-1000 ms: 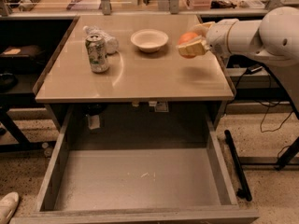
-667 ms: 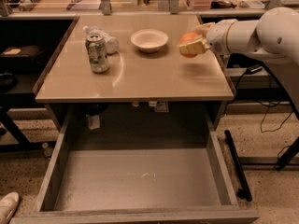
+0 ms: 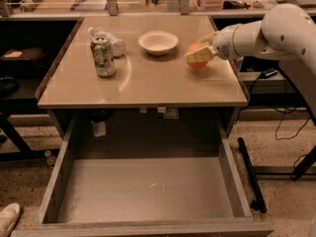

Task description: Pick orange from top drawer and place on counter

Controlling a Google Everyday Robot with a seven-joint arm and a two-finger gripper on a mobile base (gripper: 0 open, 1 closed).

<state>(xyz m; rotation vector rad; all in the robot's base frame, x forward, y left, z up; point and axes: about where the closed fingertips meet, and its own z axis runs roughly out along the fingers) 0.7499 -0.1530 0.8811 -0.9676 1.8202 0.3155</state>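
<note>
The orange (image 3: pixel 196 48) is held between the cream fingers of my gripper (image 3: pixel 199 55) at the right side of the beige counter (image 3: pixel 148 78), right of the white bowl. It sits low, at or just above the counter surface; I cannot tell if it touches. The gripper is shut on the orange, with the white arm (image 3: pixel 266 33) reaching in from the right. The grey top drawer (image 3: pixel 148 191) is pulled wide open below the counter, and its floor holds nothing.
A white bowl (image 3: pixel 158 42) stands at the counter's back middle. A soda can (image 3: pixel 103 57) stands at the left with a crumpled clear bottle (image 3: pixel 112 42) behind it. A cluttered shelf runs beyond the counter. A white shoe (image 3: pixel 7 218) is at the lower left.
The gripper with the orange has moved slightly lower toward the counter. Everything else is unchanged.
</note>
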